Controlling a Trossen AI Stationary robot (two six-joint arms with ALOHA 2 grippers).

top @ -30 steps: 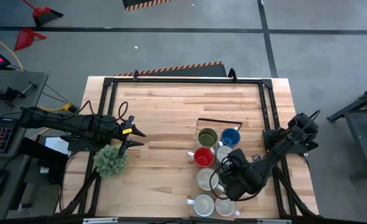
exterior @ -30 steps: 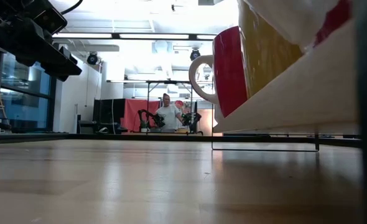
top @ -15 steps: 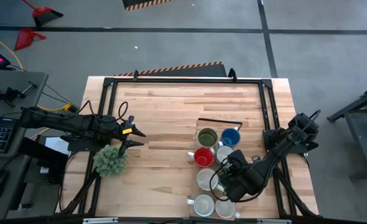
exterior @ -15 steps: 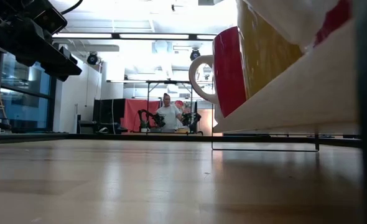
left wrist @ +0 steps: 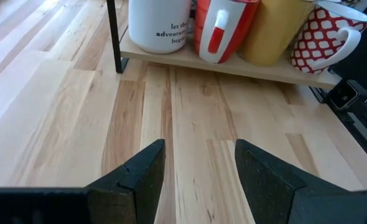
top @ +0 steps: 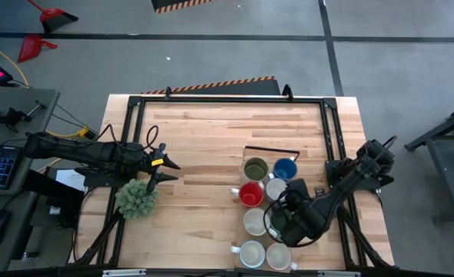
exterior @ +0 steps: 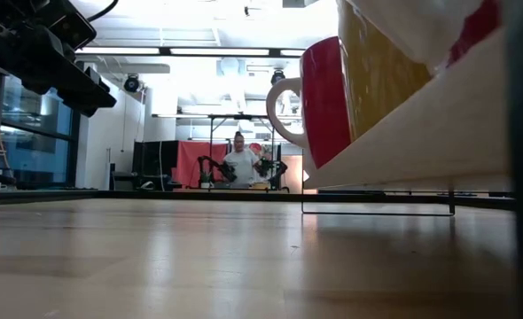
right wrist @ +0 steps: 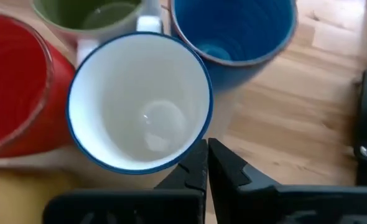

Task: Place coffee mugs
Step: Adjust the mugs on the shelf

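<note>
Several coffee mugs stand close together on a low wooden board [left wrist: 233, 65] at the table's right middle: olive green [top: 256, 168], blue [top: 285, 169], red [top: 251, 194] and white ones [top: 254, 221]. My right gripper [right wrist: 206, 163] is shut and points down over the cluster. Its tips are at the near rim of a white mug with a blue rim [right wrist: 140, 102], between the red mug [right wrist: 12, 87] and the blue mug [right wrist: 233, 28]. My left gripper [left wrist: 199, 162] waits open at the table's left, above bare wood, facing the mugs. My right gripper's shut fingertips [right wrist: 199, 155] come from above and stand at the edge of the white mug's blue rim [right wrist: 193, 140]. I cannot tell whether they touch it. The mug stands upright on the board.
A bushy green plant [top: 137, 198] sits at the near left, beside my left arm. A black wire frame [top: 272, 150] rises behind the mugs. The table's middle and far part [top: 211, 131] is bare wood. A person stands far off in the room [exterior: 241, 164].
My right gripper has turned and tipped a little over the mugs, staying shut and in about the same place.
</note>
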